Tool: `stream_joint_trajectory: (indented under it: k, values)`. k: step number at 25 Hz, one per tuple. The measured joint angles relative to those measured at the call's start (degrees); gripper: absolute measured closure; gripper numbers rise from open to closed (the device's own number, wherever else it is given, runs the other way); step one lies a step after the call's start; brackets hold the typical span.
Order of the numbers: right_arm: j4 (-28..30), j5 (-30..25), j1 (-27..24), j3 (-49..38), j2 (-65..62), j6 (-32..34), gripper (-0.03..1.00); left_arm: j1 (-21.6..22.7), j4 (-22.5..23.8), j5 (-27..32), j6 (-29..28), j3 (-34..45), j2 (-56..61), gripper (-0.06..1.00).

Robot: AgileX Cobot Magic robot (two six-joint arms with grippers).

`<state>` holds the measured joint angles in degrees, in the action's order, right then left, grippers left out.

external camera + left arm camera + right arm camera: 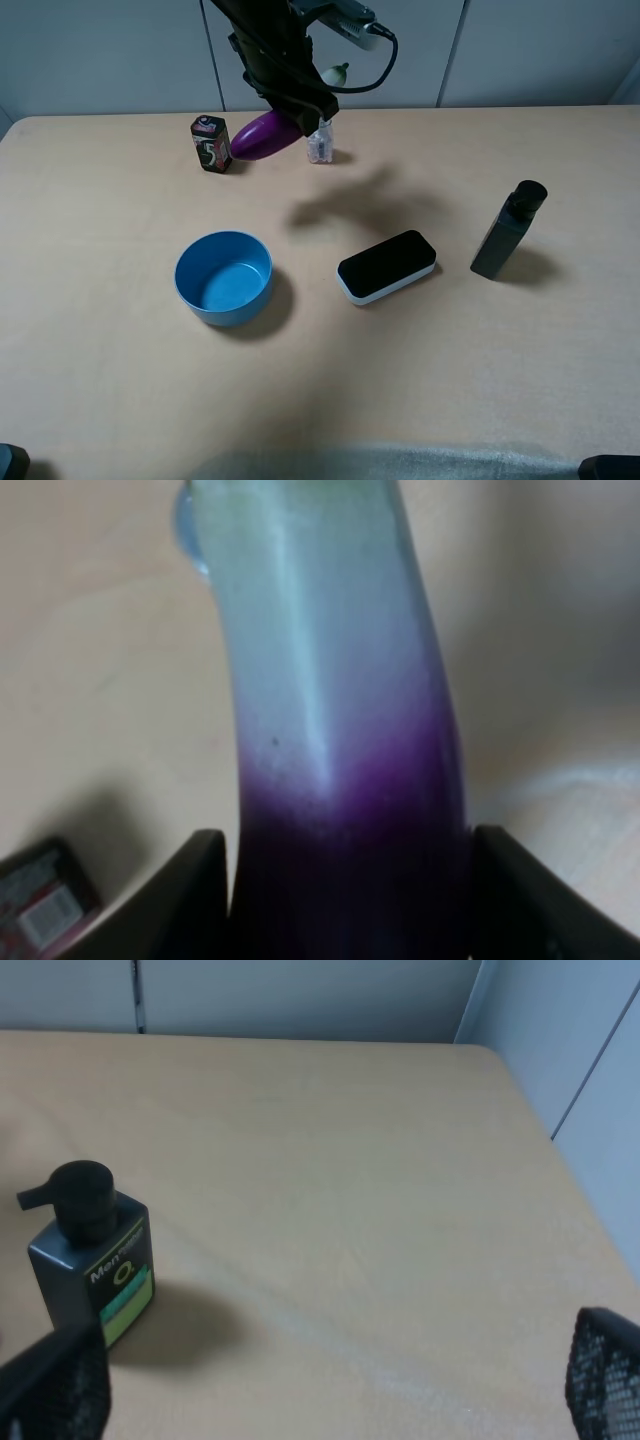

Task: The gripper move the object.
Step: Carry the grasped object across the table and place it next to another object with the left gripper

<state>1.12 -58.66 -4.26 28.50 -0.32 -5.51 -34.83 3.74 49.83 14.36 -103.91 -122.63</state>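
The purple eggplant (262,135) is held in the air over the far side of the table, between a small dark box and a small clear item. Its green stem (338,72) points up and to the right. My left gripper (292,108) is shut on it. In the left wrist view the eggplant (340,730) fills the frame between the two dark fingers (190,900), purple at the grip and fading to white. My right gripper (330,1390) is open and empty, high over the table's right part, near a black pump bottle.
A blue bowl (224,277) stands at left of centre. A black-and-white eraser (386,266) lies at centre. The black pump bottle (508,232) (95,1260) stands right. The small dark box (211,144) (45,905) and the clear item (321,145) stand at the back.
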Motion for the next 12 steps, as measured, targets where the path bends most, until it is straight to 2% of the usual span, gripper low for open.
stream_joint_trajectory:
  k: [8,12]
  values:
    - [0.0,0.0,0.0,0.0,0.0,0.0,0.27,-2.4,-0.2,-0.4,-0.1,-4.4,-3.7,0.36]
    - [0.0,0.0,0.0,0.0,0.0,0.0,0.27,-3.1,-0.9,-0.6,-2.1,-6.8,-6.2,0.36]
